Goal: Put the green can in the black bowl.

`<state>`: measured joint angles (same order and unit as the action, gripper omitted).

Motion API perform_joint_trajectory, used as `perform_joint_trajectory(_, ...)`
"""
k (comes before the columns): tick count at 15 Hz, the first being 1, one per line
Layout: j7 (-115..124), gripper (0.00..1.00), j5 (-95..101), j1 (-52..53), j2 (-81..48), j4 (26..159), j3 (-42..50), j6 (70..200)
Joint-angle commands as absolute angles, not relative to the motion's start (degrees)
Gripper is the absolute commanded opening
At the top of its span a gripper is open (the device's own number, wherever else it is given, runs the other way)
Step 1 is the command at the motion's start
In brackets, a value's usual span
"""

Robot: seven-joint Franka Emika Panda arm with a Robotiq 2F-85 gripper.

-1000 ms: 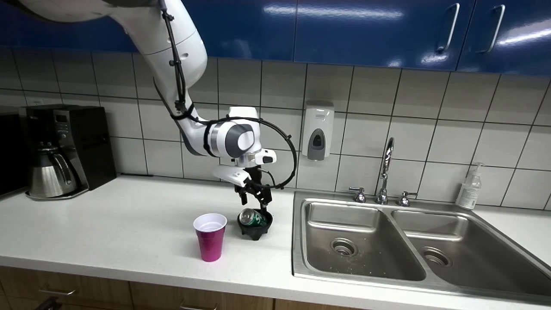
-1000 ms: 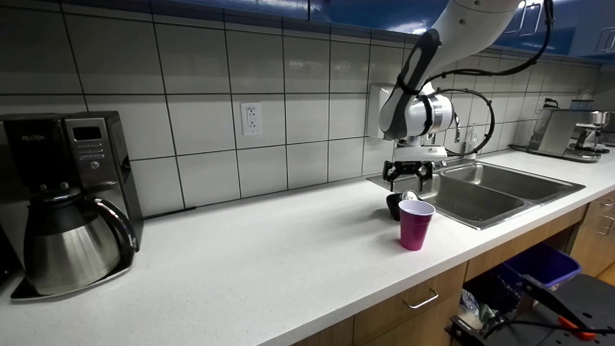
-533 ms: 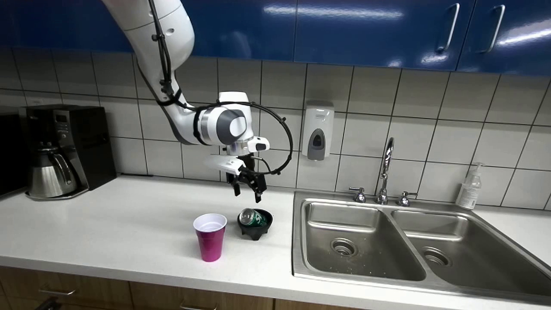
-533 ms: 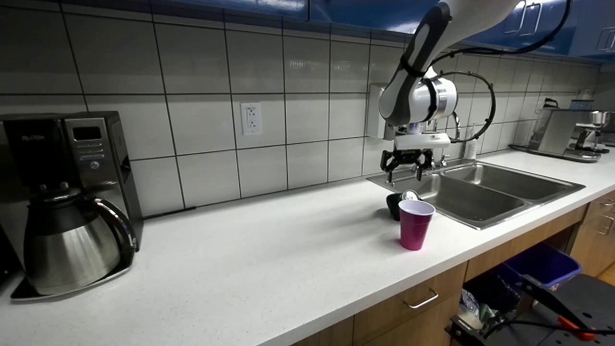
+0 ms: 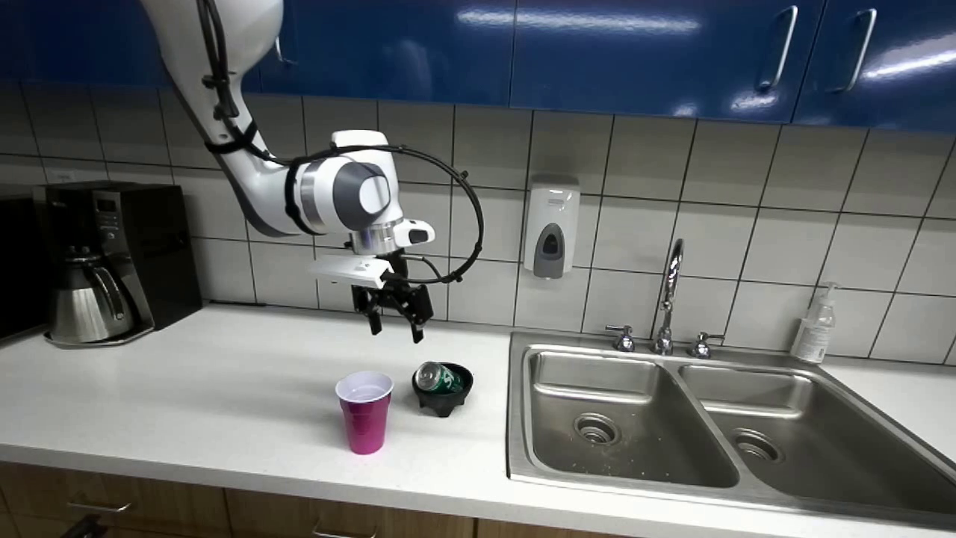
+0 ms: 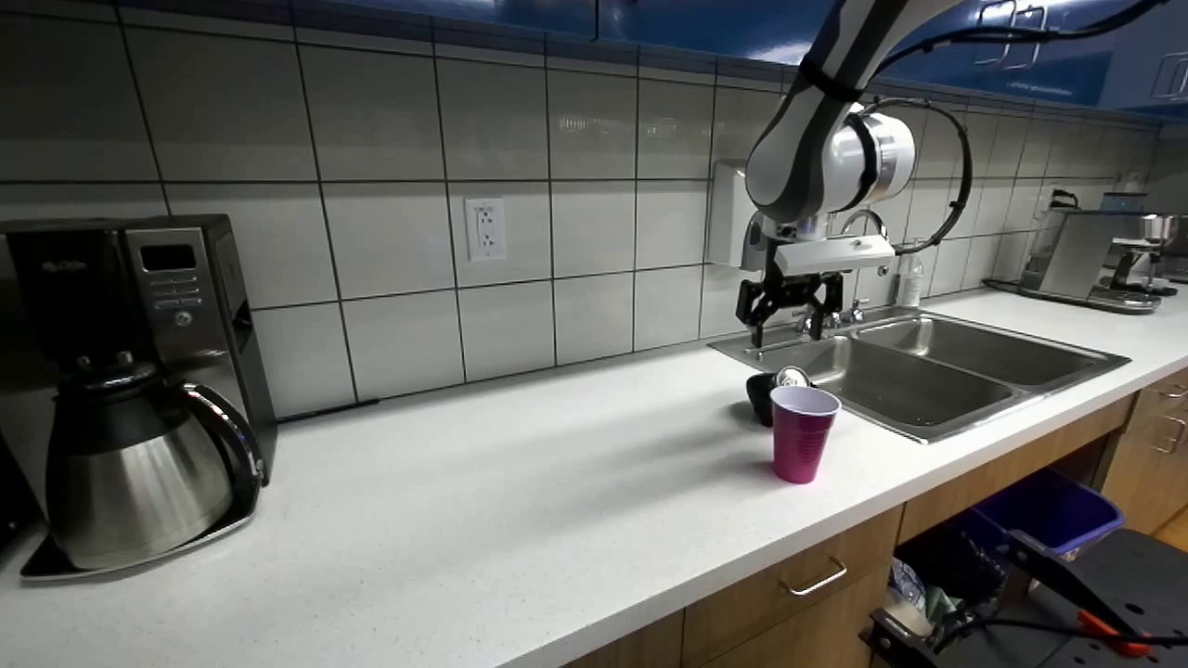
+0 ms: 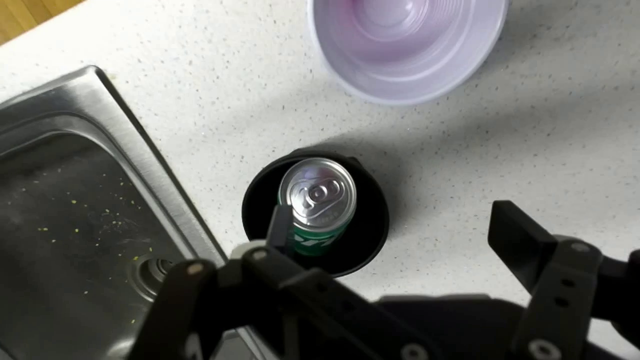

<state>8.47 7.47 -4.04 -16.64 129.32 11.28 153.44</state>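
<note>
The green can (image 5: 439,378) lies tilted inside the black bowl (image 5: 442,403), its silvery top leaning on the rim. In an exterior view the bowl (image 6: 760,401) and the can's top (image 6: 792,376) are partly hidden behind the pink cup. In the wrist view I look down on the can (image 7: 320,195) in the bowl (image 7: 370,230); one finger overlaps the can's edge in the picture. My gripper (image 5: 396,334) is open with nothing between its fingers, above and behind the bowl and apart from it. It also shows in an exterior view (image 6: 787,336) and the wrist view (image 7: 392,220).
The pink cup (image 5: 366,422) stands upright beside the bowl, near the counter's front edge. The metal sink (image 5: 520,418) with its faucet (image 5: 667,299) is just past the bowl. A coffee maker (image 6: 186,315) stands at the counter's far end. Blue cabinets (image 5: 635,60) hang above.
My open gripper has risen from just at the bowl and moved up and away from it, toward the coffee maker side in an exterior view. The can and bowl have stayed in place.
</note>
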Motion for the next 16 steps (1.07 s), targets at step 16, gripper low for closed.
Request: perform_joint_trajectory(16,1.01,1.0,9.84,-3.97,17.88,159.28,5.44,155.29)
